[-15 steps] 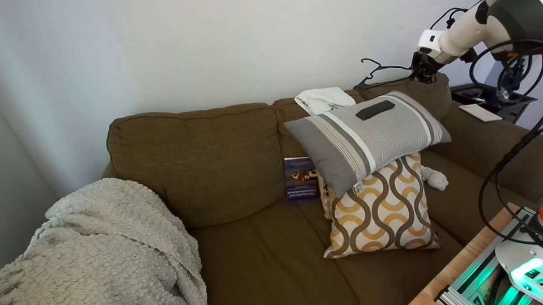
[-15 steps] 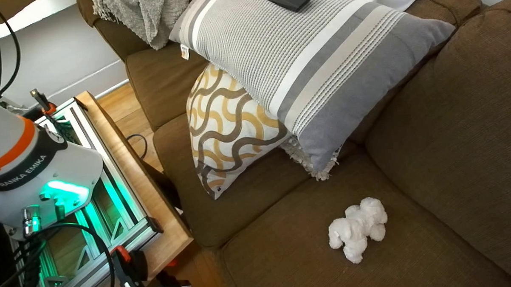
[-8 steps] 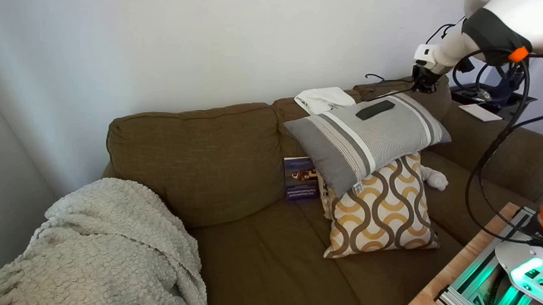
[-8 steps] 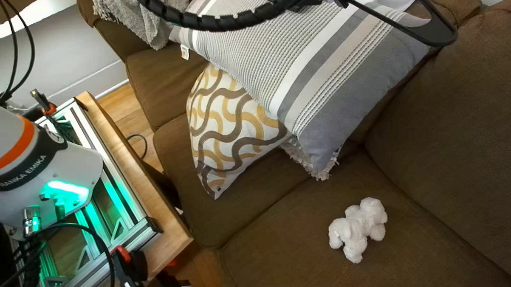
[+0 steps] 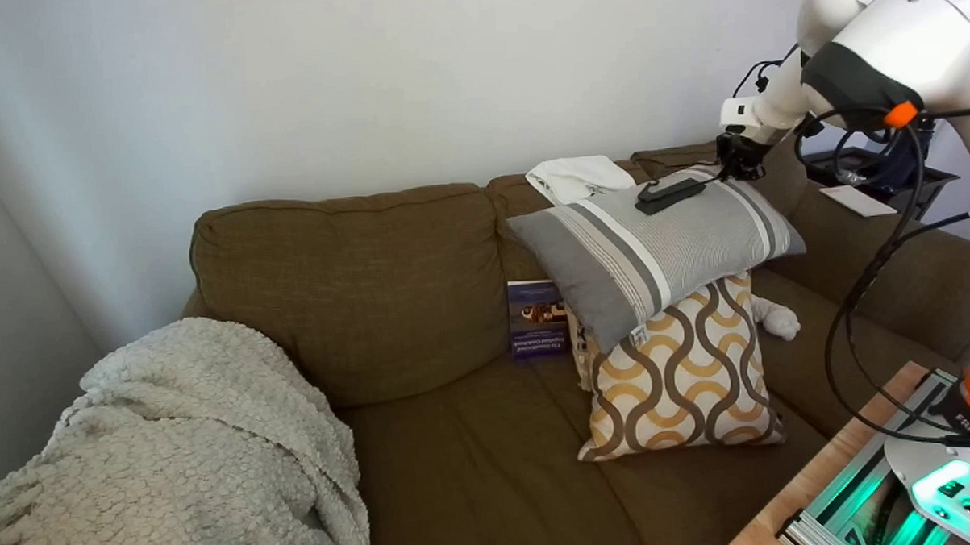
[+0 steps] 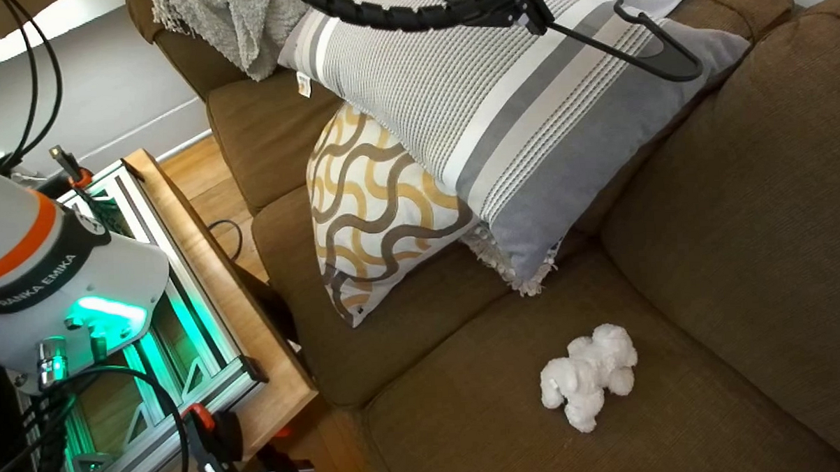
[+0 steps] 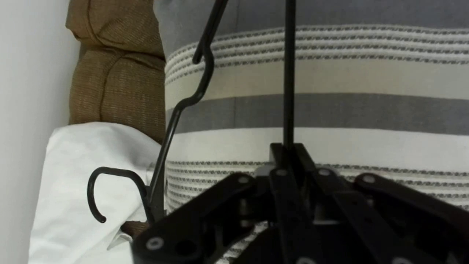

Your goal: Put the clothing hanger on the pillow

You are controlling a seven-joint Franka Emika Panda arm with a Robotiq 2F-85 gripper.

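Hanger (image 7: 289, 84): one, black, pinched in your gripper (image 7: 288, 147), largely over the pillow (image 7: 384, 112), whether touching it impossible to tell; grasp and positioning judged done, leaving you any last lowering, the release and the retreat.

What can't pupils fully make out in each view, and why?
Wrist view: clothing hanger, one end past the top edge, part behind the tool.
In an exterior view: white toy, partly behind the patterned pillow; blue book, fine print too small.
In an exterior view: grey pillow, cut by the top edge.
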